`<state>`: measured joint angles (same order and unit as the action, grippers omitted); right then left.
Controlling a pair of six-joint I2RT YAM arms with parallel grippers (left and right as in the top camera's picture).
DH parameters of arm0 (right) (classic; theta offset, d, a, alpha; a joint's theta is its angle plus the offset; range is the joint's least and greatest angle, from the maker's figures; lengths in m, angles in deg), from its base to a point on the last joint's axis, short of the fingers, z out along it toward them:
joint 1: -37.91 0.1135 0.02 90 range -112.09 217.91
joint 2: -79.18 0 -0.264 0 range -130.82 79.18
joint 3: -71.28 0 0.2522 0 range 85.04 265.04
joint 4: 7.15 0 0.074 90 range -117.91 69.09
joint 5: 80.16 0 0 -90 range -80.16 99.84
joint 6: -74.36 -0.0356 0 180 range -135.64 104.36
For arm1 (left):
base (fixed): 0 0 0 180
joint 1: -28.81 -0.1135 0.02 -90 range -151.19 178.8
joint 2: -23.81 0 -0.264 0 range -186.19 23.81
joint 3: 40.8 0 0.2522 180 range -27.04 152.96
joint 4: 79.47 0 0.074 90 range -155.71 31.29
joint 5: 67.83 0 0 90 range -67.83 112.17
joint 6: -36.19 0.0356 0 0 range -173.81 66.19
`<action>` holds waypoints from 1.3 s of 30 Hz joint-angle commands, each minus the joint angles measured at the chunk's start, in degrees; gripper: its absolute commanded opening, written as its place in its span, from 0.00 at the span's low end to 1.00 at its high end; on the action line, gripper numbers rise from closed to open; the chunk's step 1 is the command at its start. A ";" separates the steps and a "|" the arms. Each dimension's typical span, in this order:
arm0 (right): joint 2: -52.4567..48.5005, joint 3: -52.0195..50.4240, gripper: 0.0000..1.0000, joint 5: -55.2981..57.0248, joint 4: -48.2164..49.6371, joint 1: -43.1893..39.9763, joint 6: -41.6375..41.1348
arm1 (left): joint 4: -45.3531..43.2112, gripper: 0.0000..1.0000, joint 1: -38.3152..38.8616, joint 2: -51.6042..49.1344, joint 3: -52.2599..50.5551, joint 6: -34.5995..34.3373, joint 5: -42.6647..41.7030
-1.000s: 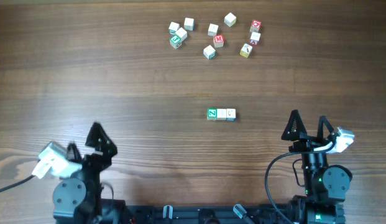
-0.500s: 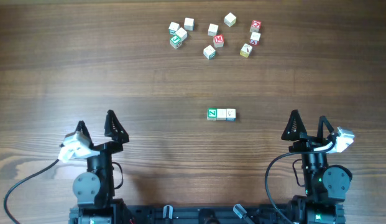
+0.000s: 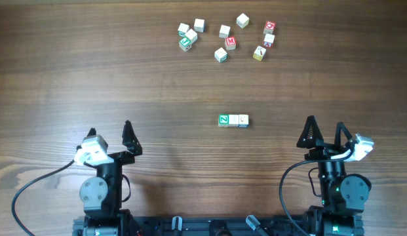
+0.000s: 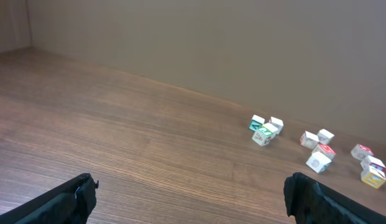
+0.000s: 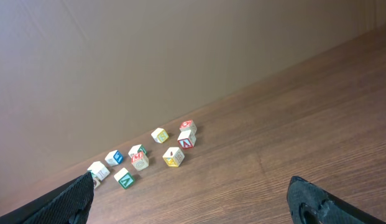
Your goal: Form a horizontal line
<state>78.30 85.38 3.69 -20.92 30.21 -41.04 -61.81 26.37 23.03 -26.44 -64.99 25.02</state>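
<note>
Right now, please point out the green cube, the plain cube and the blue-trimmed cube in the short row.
green cube (image 3: 223, 120), overhead view, top face.
plain cube (image 3: 233, 120), overhead view, top face.
blue-trimmed cube (image 3: 243, 120), overhead view, top face.

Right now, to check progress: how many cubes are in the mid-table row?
3: green-faced cube at the left end, plain pale cube in the middle, blue-trimmed cube at the right end. None looks hidden.

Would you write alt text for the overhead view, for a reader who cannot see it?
Three letter cubes sit in a horizontal row on a wooden table, the green-faced cube at its left end. A loose cluster of cubes lies farther back; the left hand and right hand stand open near the front edge, empty.
</note>
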 commanded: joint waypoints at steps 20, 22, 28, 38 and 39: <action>0.68 -0.04 1.00 0.92 0.17 -0.20 1.38 | 0.20 1.00 -0.57 0.39 -0.28 1.77 -1.77; 0.70 -0.04 1.00 -1.27 0.31 0.63 2.16 | 0.22 1.00 -0.57 0.39 -0.28 1.77 -1.77; 0.70 -0.07 1.00 -0.24 0.15 6.62 22.38 | 0.20 1.00 -0.57 0.39 -0.28 1.79 -1.77; 0.72 -0.07 1.00 -0.28 0.35 6.62 22.01 | 0.22 1.00 -0.57 0.39 -0.28 1.77 -1.77; 0.72 -0.07 1.00 -0.28 0.35 6.62 21.99 | 0.20 1.00 -0.57 0.39 -0.28 1.77 -1.77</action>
<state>78.30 85.40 3.25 -20.92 36.63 -20.04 -61.76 26.37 23.01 -26.44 -64.35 24.12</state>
